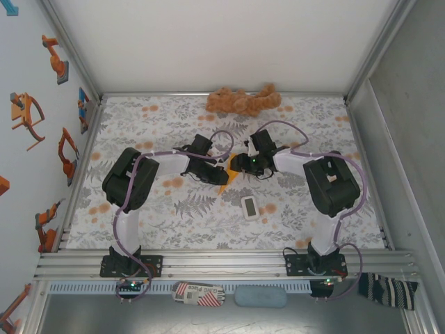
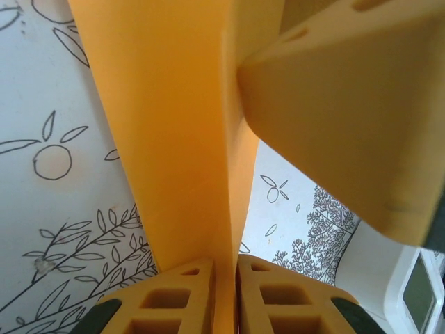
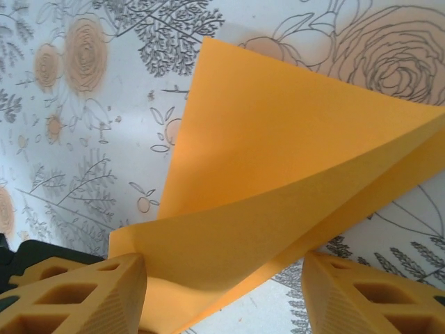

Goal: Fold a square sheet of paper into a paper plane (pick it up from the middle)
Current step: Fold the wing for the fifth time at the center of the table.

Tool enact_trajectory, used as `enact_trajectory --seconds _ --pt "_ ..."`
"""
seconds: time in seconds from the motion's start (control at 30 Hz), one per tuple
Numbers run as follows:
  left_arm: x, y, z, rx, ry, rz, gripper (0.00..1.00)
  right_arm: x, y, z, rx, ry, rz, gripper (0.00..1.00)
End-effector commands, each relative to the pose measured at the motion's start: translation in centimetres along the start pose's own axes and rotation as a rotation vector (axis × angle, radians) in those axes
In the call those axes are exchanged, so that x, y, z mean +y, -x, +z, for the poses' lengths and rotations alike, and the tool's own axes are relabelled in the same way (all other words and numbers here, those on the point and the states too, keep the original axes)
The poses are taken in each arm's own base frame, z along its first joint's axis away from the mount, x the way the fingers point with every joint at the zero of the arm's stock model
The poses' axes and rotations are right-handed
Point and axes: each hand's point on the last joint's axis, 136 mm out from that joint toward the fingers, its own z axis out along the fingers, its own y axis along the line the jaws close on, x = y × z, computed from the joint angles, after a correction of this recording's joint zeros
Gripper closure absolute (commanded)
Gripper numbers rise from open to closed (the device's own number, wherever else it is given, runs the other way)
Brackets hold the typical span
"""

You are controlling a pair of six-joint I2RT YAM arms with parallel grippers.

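Device: small white rectangular device (image 1: 250, 207) lies flat on the floral-print table (image 1: 139, 216), on the near side of both tools.
Left tool (image 2: 224, 268): yellow fingers (image 2: 167, 303) pressed together, pinching the creased orange paper sheet (image 2: 181, 125).
Right tool (image 3: 224, 271): fingers spread, the paper's folded flaps lying between them.
Paper: mid-table, between the two tools.
Plush: brown plush toy (image 1: 243, 101) at the far edge.

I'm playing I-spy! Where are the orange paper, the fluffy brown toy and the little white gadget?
orange paper (image 3: 278, 139): right wrist view, middle of its upper flap.
brown plush toy (image 1: 243, 101): top external view, middle of its body.
white device (image 1: 250, 207): top external view, centre of its face.
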Motion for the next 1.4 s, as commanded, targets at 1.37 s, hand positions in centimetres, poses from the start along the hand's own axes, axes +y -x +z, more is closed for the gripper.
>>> enact_trajectory --seconds 1.37 --pt "-1.0 -0.2 -2.3 -0.072 -0.004 -0.054 0.73 -5.4 -3.7 3.4 0.167 -0.232 0.109 0.44"
